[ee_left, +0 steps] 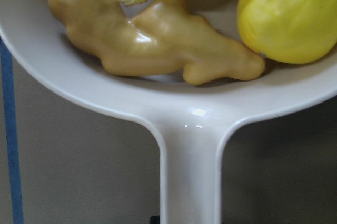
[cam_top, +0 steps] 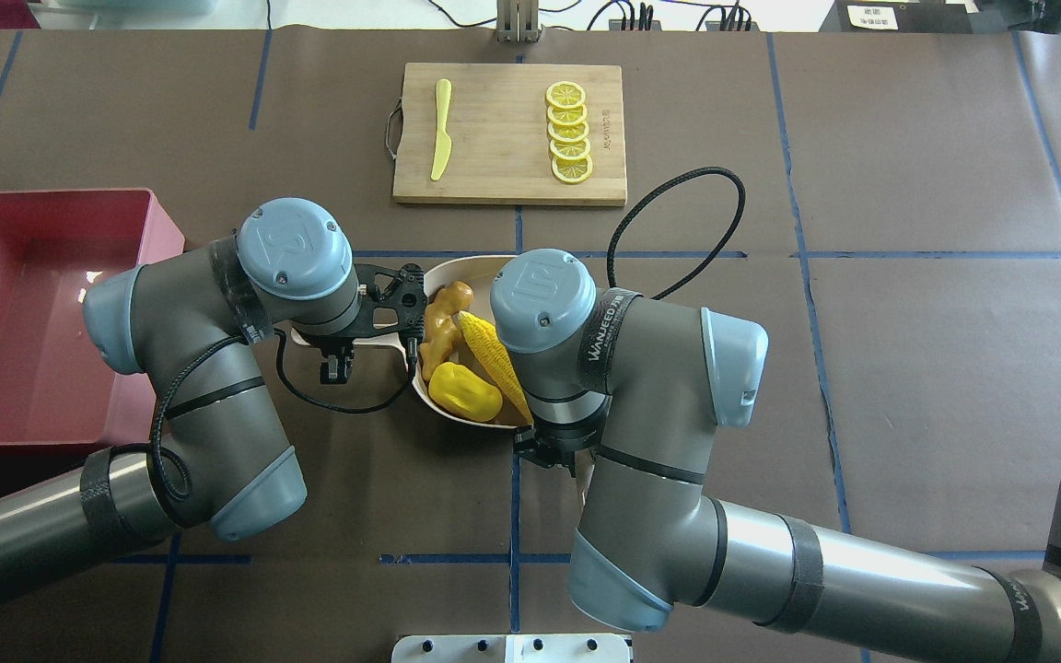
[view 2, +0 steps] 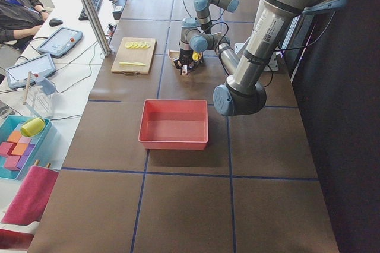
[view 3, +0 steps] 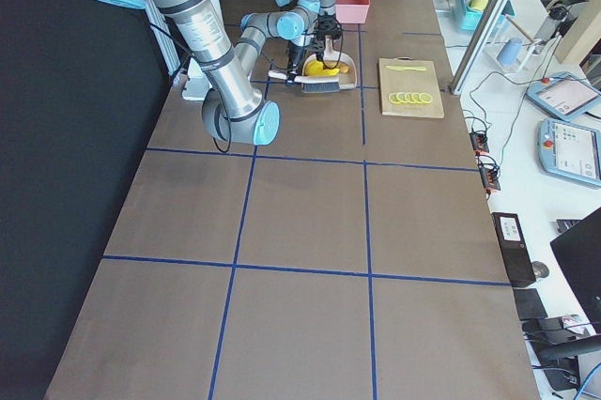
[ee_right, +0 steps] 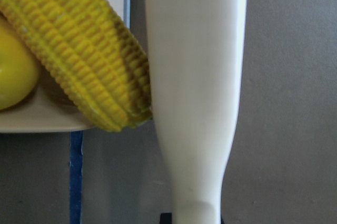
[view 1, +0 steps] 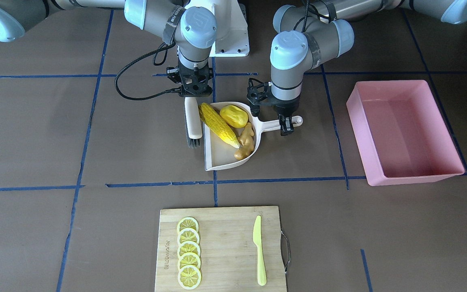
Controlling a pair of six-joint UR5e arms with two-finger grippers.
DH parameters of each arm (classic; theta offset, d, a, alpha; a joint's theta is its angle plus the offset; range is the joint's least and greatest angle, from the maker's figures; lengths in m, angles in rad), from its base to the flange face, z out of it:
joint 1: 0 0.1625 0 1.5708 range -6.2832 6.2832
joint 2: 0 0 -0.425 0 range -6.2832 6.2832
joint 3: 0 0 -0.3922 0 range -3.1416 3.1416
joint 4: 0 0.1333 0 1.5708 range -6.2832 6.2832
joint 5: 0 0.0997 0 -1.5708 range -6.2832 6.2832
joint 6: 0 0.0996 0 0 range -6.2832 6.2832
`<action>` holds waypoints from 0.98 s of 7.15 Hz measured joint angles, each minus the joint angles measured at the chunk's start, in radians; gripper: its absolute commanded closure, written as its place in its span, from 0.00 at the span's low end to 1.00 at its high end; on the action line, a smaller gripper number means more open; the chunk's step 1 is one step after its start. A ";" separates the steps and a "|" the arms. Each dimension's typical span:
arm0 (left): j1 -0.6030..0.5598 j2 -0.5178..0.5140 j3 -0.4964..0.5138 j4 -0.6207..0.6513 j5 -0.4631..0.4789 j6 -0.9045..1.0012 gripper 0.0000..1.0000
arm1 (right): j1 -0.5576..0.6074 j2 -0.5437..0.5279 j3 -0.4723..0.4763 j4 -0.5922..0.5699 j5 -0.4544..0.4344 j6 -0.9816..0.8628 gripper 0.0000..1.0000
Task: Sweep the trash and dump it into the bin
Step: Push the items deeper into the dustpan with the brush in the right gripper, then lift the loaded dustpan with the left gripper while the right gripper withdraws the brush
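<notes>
All the trash lies in the cream dustpan (view 1: 221, 159): a yellow corn cob (view 1: 217, 121), a yellow potato-like lump (view 1: 234, 115) and a tan ginger root (view 1: 246, 142). My left gripper (view 1: 285, 126) is shut on the dustpan handle (ee_left: 189, 171); the ginger (ee_left: 158, 45) and the lump (ee_left: 287, 13) fill its wrist view. My right gripper (view 1: 193, 94) is shut on the white brush (view 1: 193, 121), which lies along the pan's side next to the corn (ee_right: 79, 50). The pink bin (view 1: 403, 129) stands empty beyond the left gripper, apart from the pan.
A wooden cutting board (view 1: 221, 251) lies at the table's far side from the robot, with several lemon slices (view 1: 189, 251) and a yellow-green knife (view 1: 260, 251) on it. The robot's white base plate (view 1: 229, 40) sits behind the two wrists.
</notes>
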State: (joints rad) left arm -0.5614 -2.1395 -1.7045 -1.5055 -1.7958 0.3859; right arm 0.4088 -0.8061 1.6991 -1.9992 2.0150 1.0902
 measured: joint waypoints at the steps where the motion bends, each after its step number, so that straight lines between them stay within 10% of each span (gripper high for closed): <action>1: -0.003 0.002 0.001 -0.016 -0.019 0.000 1.00 | 0.005 0.000 0.001 0.000 0.000 -0.007 1.00; 7: -0.020 0.025 0.005 -0.076 -0.088 0.001 1.00 | 0.085 -0.022 0.063 -0.004 0.041 -0.050 1.00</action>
State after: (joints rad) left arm -0.5815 -2.1144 -1.6997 -1.5816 -1.8837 0.3871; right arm 0.4936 -0.8279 1.7619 -2.0036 2.0565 1.0402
